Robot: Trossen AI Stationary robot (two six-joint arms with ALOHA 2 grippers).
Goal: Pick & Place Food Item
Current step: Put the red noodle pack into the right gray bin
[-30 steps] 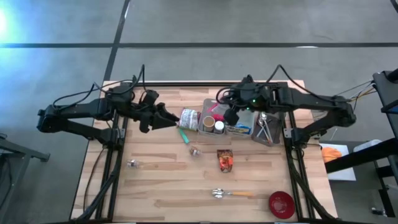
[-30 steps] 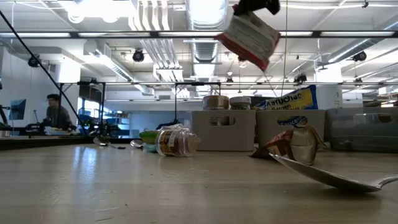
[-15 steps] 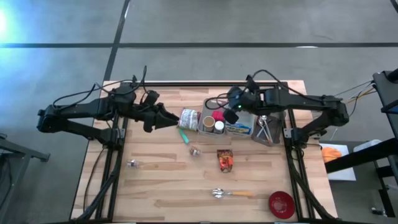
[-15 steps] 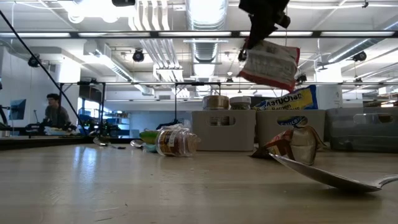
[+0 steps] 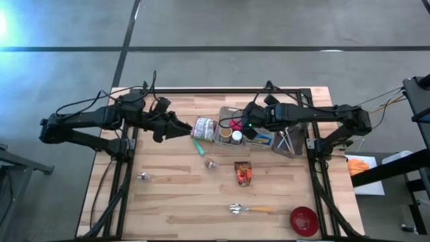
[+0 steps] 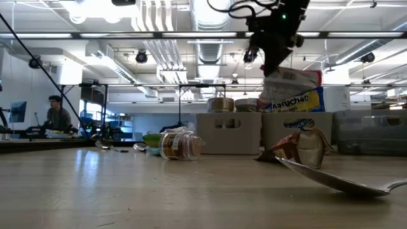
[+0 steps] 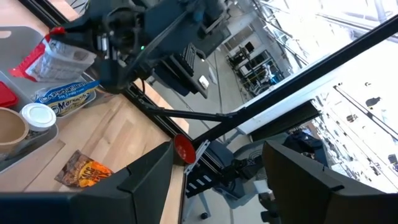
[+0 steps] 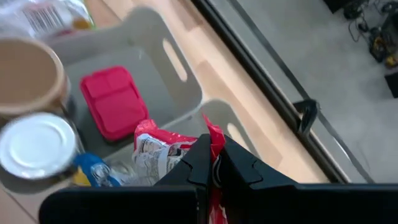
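Red-edged snack packet (image 8: 163, 151) is hanging pinched in the closed right gripper (image 8: 212, 163) above the grey bin (image 8: 163, 68); release only once inside. Left gripper (image 5: 176, 127) is waiting beside the bin, fingers apart.

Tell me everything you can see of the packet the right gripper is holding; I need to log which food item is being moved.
The packet is a crinkly clear plastic bag with red edges and printed white labelling, its contents not readable. The right gripper, shut, pinches its red top edge, so it hangs below the fingers. It hangs just above the grey bin, over the blue-and-yellow packet, beside a red lid and a white-capped jar. Whether it touches them is unclear.
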